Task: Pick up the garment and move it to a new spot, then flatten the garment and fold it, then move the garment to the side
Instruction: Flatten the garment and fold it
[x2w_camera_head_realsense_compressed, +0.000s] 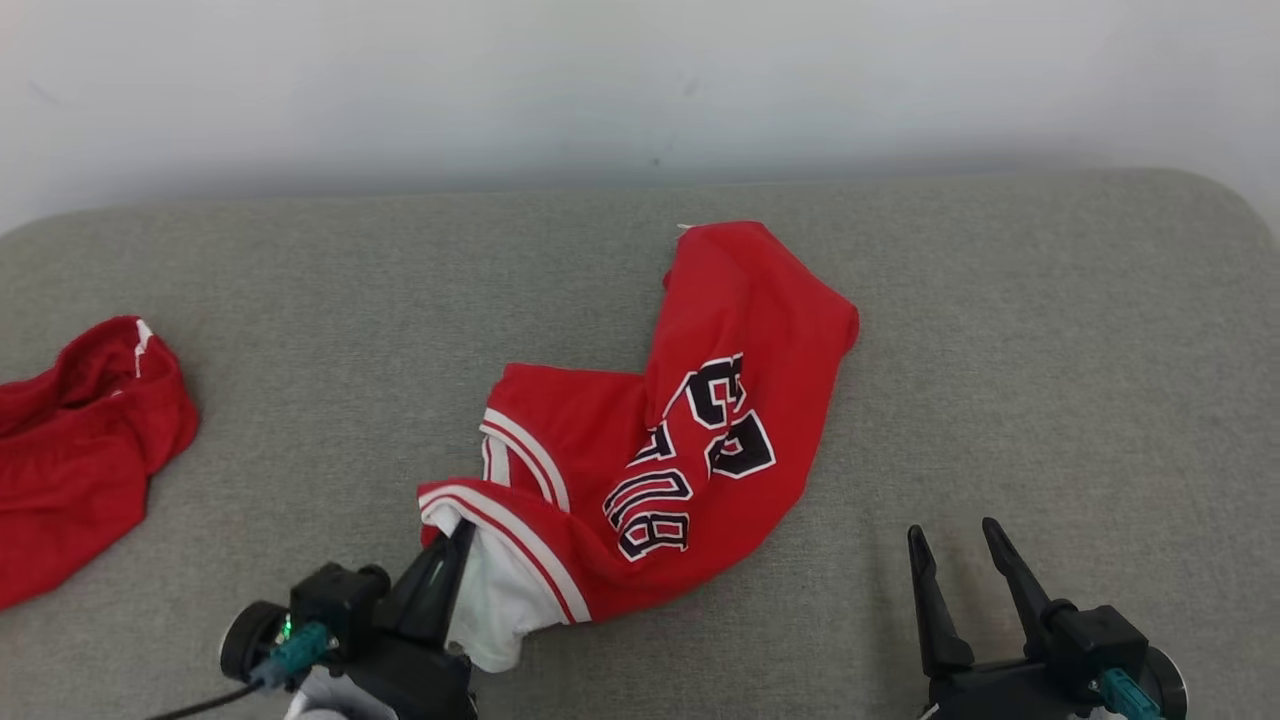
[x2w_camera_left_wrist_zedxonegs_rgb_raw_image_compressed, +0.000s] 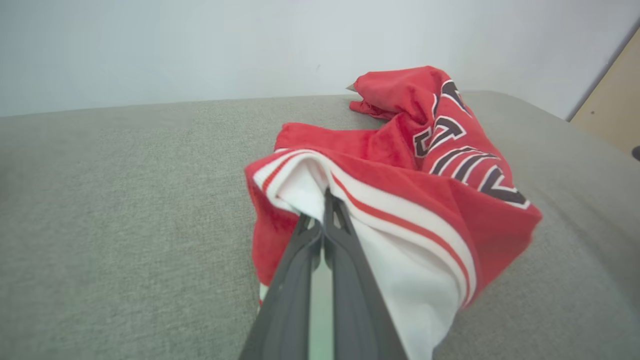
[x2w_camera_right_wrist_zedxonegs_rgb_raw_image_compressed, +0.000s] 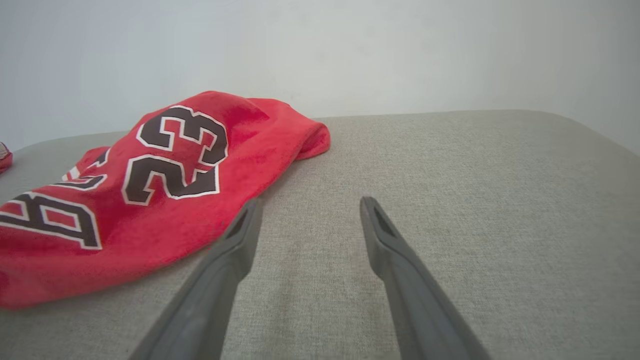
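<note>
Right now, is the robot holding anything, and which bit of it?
The left gripper is shut on the red basketball jersey, pinching its white-striped edge. The right gripper is open, holding nothing.

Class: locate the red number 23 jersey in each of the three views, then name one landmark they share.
Head view: jersey at centre, near edge pinched by the left claw.
Left wrist view: centre to right, rising from the claw's tips.
Right wrist view: left half, beside the open right claw.
Shared landmark: its black lettering.
</note>
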